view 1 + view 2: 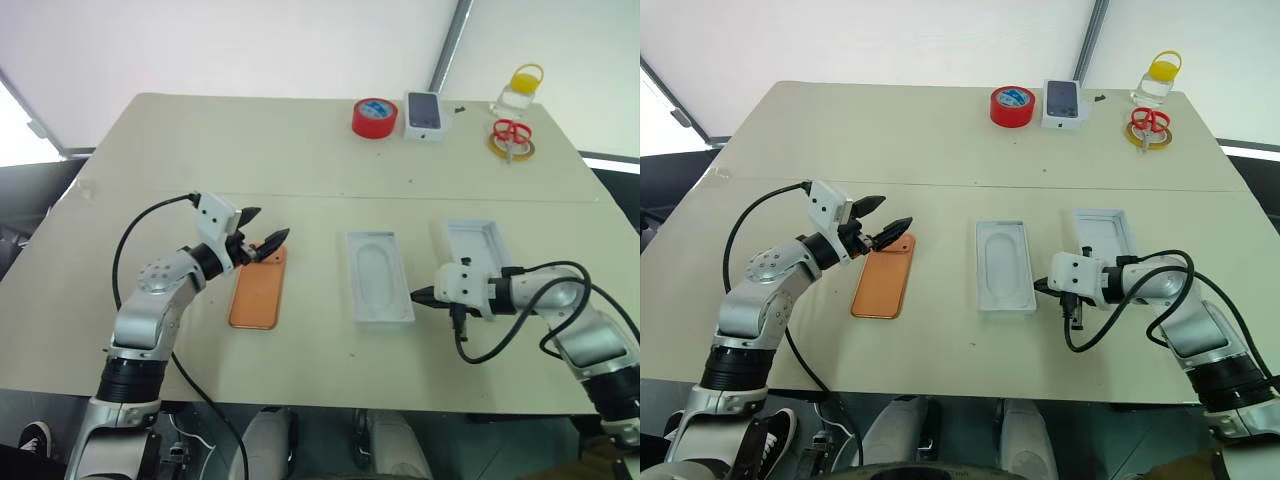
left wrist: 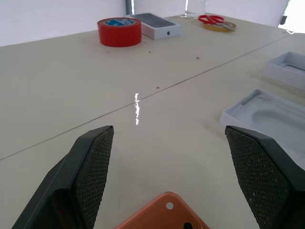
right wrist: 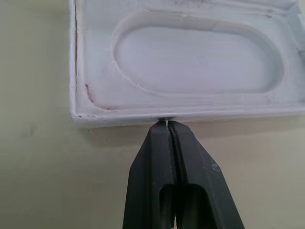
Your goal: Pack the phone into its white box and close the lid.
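Bright, even daylight, diffuse through the pale tent-like backdrop; upper left corner of head views blown out white. Shadows soft and short: faint ones under the beige matte tabletop (image 1: 300, 150) items. Small white specular streak on the table seam in the left wrist view, mild sheen around it. Head views sharp in the centre, slight barrel curve at table edges. Left wrist view: black textured fingertips (image 2: 93, 167) close and a bit soft; the red tape roll (image 2: 119, 31) far back is mildly soft. Right wrist view: slightly soft overall, the white moulded tray with oval recess (image 3: 190, 62) low-contrast, near washed out.
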Tool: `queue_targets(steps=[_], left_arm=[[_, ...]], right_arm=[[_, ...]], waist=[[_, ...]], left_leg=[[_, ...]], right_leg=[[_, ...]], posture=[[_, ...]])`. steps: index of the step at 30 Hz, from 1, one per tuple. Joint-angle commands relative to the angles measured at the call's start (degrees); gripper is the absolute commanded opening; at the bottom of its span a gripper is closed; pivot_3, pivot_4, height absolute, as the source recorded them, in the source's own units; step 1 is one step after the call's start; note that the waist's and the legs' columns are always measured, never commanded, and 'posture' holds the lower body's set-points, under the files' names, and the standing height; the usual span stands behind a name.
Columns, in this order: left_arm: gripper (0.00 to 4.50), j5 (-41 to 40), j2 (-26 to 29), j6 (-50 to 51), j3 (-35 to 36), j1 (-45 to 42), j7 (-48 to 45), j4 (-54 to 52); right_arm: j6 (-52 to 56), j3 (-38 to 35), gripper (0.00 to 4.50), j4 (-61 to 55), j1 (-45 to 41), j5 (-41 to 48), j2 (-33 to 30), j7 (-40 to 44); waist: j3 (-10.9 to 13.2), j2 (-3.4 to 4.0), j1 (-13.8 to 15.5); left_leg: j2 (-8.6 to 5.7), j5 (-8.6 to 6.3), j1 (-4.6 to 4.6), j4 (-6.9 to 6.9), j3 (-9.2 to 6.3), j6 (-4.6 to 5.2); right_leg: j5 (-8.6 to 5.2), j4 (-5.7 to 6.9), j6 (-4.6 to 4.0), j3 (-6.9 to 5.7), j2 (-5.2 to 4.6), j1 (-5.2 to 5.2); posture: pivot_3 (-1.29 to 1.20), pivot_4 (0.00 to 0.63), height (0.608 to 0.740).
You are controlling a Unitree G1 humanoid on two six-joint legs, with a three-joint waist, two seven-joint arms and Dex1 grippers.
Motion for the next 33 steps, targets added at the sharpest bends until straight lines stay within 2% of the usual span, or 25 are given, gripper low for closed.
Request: queue_targets(steps=[1, 4, 8, 11, 13, 15, 19, 22, 25, 33], left_arm=[[3.96, -0.2, 0.5, 0.0, 1.1, -0.2, 0.1, -1.2], [3.96, -1.9, 1.2, 3.7, 2.4, 0.3, 0.4, -1.4], [3.96, -8.0, 4.1, 13.5, 7.5, 0.7, -0.3, -1.4], [3.96, -13.5, 8.8, 25.0, 11.3, 0.8, -1.9, 0.7], [3.96, -14.4, 11.4, 25.9, 12.7, 1.7, -3.8, 1.2], [3.96, -19.0, 12.8, 32.9, 16.6, 0.6, -3.9, 4.4], [3.96, -23.2, 14.6, 42.0, 19.4, 0.7, -3.3, 6.5], [3.96, -26.2, 15.2, 47.1, 19.7, 2.0, -3.9, 3.8], [3.96, -28.2, 14.6, 52.5, 19.8, 3.2, -2.5, 2.7], [3.96, -27.4, 11.5, 56.3, 17.5, 5.5, 1.7, 1.9]], right_arm=[[-2.1, -1.0, 0.05, 0.2, -1.3, -0.6, -0.3, -0.9], [-4.8, -1.8, 0.05, 3.7, -3.6, -2.9, -0.8, -3.1], [-5.9, -2.5, 0.05, 5.3, -7.5, -3.2, 0.4, -5.6], [-3.5, -2.2, 0.05, 3.8, -11.4, -1.1, 4.4, -7.5], [-2.1, -1.6, 0.05, 3.2, -14.5, 0.2, 9.5, -10.1], [1.2, 1.6, 0.05, 1.4, -17.1, 0.0, 16.2, -12.8], [4.6, 8.6, 0.05, -0.2, -19.2, -3.6, 23.2, -13.5], [8.9, 15.4, 0.05, 1.2, -20.8, -8.1, 25.4, -12.6], [8.4, 23.6, 0.05, 3.3, -21.5, -14.6, 28.0, -12.8], [9.3, 28.9, 0.05, 11.1, -26.0, -19.6, 31.8, -11.5]], waist=[[0.0, 0.0, 0.0], [0.0, 0.0, 0.0], [0.0, 0.0, -0.6], [0.0, -0.03, -1.7], [0.0, -0.05, -2.1], [0.0, -0.05, -2.8], [0.0, -0.04, -2.7], [0.0, -0.06, -2.7], [0.0, -0.09, -2.8], [0.0, -0.07, -2.8]], left_leg=[[0.0, 0.0, 0.0, 0.0, 0.0, 0.0], [-0.02, 0.0, 0.0, 0.0, 0.02, 0.0], [-0.01, 0.0, 0.0, -0.01, 0.01, 0.0], [0.01, 0.0, 0.0, -0.03, -0.04, 0.0], [0.01, 0.0, 0.02, -0.05, -0.04, 0.0], [0.06, 0.0, 0.04, -0.08, -0.08, -0.01], [0.19, 0.04, 0.02, -0.09, -0.15, -0.07], [-0.01, 0.04, -0.01, -0.07, -0.15, -0.07], [-0.07, 0.03, -0.01, -0.05, -0.15, -0.07], [-0.04, 0.11, 0.06, -0.11, -0.21, -0.23]], right_leg=[[0.0, 0.0, 0.0, 0.0, 0.0, 0.0], [0.0, 0.0, 0.0, 0.01, -0.01, 0.0], [0.0, 0.02, 0.01, -0.01, 0.04, -0.02], [0.0, 0.05, 0.01, -0.03, 0.06, -0.04], [0.0, 0.06, 0.01, -0.03, 0.1, -0.04], [0.0, 0.1, 0.01, -0.04, 0.14, -0.04], [0.0, 0.18, 0.0, -0.1, 0.14, -0.08], [0.0, 0.18, 0.01, -0.08, -0.05, -0.07], [0.01, 0.16, 0.01, -0.03, -0.09, -0.07], [0.01, 0.25, -0.01, -0.04, -0.04, -0.1]], posture=[[0.0, 0.15, 0.74], [0.0, 0.15, 0.74], [0.0, 0.15, 0.74], [0.0, 0.15, 0.74], [0.0, 0.15, 0.74], [0.0, 0.15, 0.74], [0.0, 0.15, 0.74], [0.0, 0.15, 0.74], [0.0, 0.15, 0.74], [0.0, 0.15, 0.74]])
